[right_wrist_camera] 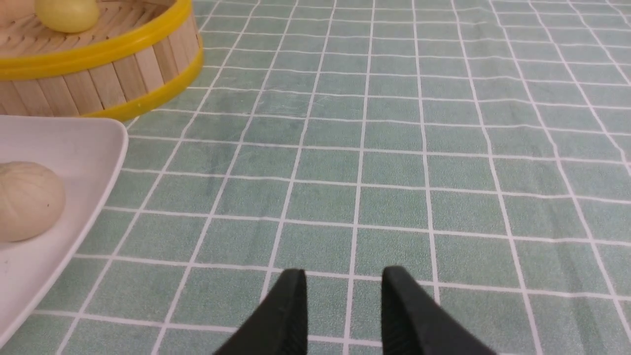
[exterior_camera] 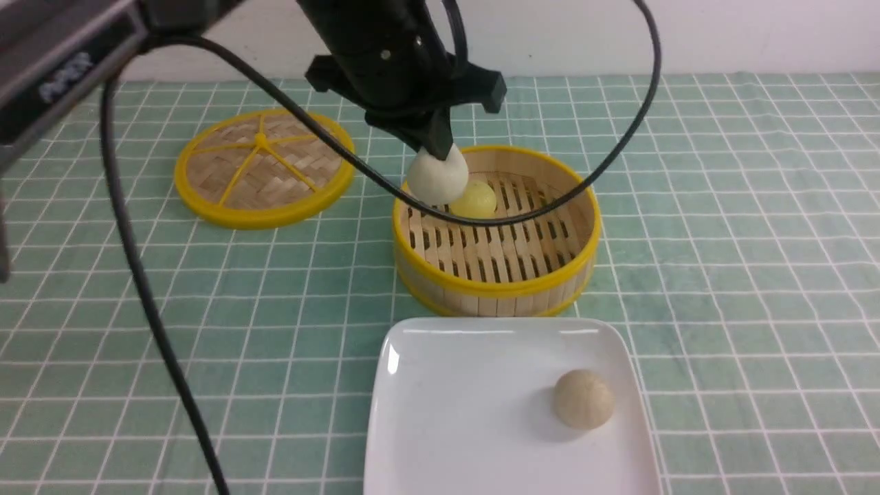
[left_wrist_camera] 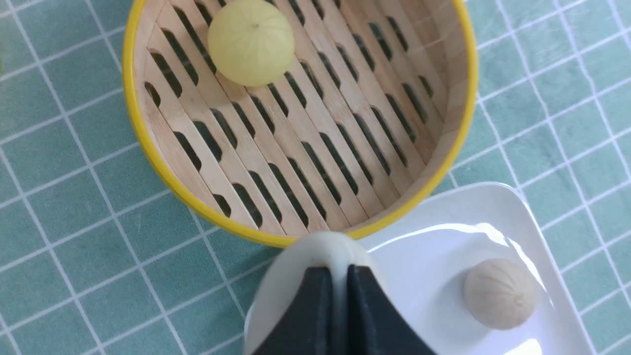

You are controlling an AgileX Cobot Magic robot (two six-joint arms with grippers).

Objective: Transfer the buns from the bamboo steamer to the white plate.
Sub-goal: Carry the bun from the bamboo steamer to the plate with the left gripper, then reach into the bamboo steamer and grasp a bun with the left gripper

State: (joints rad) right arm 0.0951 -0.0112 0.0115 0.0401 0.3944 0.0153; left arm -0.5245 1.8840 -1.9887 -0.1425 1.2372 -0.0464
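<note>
My left gripper [exterior_camera: 440,150] is shut on the cream-beige bun [exterior_camera: 438,179], which hangs above the left rim of the bamboo steamer [exterior_camera: 495,285]. The left wrist view shows that bun [left_wrist_camera: 320,246] squeezed between the black fingertips [left_wrist_camera: 362,278], over the steamer's edge and the white plate [left_wrist_camera: 443,236]. The pale yellow bun [exterior_camera: 474,199] [left_wrist_camera: 251,42] lies on the steamer's slatted floor. Just in front of the steamer is the white plate [exterior_camera: 454,412]. My right gripper [right_wrist_camera: 345,276] is open over bare cloth, right of the plate [right_wrist_camera: 74,143]; the front view does not show it.
A browner tan ball [exterior_camera: 583,399] [left_wrist_camera: 500,293] [right_wrist_camera: 27,199] rests on the plate's right side. The flat woven lid [exterior_camera: 261,165] lies at the back left. A black cable [exterior_camera: 605,158] droops across the steamer. Green checked cloth [exterior_camera: 742,275] covers the table.
</note>
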